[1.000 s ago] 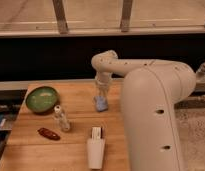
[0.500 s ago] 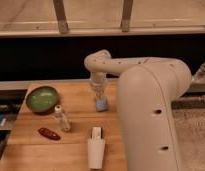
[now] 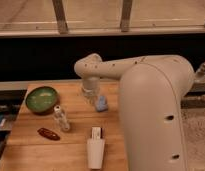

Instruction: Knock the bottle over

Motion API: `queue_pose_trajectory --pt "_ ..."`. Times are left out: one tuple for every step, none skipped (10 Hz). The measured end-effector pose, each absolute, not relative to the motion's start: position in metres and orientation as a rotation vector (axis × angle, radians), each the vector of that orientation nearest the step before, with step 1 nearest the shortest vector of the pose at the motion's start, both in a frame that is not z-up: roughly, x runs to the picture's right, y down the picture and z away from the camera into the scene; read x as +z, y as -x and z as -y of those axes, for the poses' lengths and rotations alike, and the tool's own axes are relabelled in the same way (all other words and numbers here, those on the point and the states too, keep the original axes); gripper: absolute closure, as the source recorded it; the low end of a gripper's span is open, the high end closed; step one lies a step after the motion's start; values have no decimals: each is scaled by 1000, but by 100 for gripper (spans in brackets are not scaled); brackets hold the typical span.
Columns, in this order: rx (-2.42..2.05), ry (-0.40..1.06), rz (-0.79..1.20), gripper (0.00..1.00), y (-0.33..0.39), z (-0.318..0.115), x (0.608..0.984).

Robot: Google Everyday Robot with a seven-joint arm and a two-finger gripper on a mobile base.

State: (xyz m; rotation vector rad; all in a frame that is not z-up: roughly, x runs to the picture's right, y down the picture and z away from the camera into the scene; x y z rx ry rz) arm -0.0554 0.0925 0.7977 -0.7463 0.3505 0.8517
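the bottle [image 3: 60, 119], a slim clear one with a pale cap, stood upright on the wooden counter [image 3: 26, 150], left of the middle. it was just in front of and to the right of a green bowl [image 3: 41, 98] that sat near the counter's back left corner; the two looked close, but whether they touched could not be told. a reddish-brown oblong thing [image 3: 48, 134] lay flat in front of the bottle, slightly to its left and near it. the robot's big white arm [image 3: 151, 105] filled the right side of the view, bent at a rounded joint above the back of the counter and turned downward from there. the tool [image 3: 90, 95] hung at the end of it, low over the back middle of the counter, to the right of the bottle and behind it, clearly apart from it. whether the tool was open or closed could not be told. a small light-blue lump [image 3: 101, 104] sat on the counter just to the right of the tool and a little in front of it. a white tapered cup-like piece [image 3: 95, 152] rested near the front edge, right of the bottle and well apart from it. behind the counter ran a dark band.
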Motion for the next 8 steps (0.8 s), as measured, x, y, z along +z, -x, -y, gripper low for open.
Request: queue_pose_trajectory --pt "836 774 -344 100 63 -102 791" --pt "819 806 -345 100 70 -113 784" --pt "790 832 -363 100 73 -125 779" --pt "777 839 -361 100 79 -128 777" --pt "776 839 -363 100 78 -128 777" --pt "781 838 -365 100 76 -127 778" --pt "781 837 -366 100 75 -127 778" --pt "777 837 -364 100 77 -127 778"
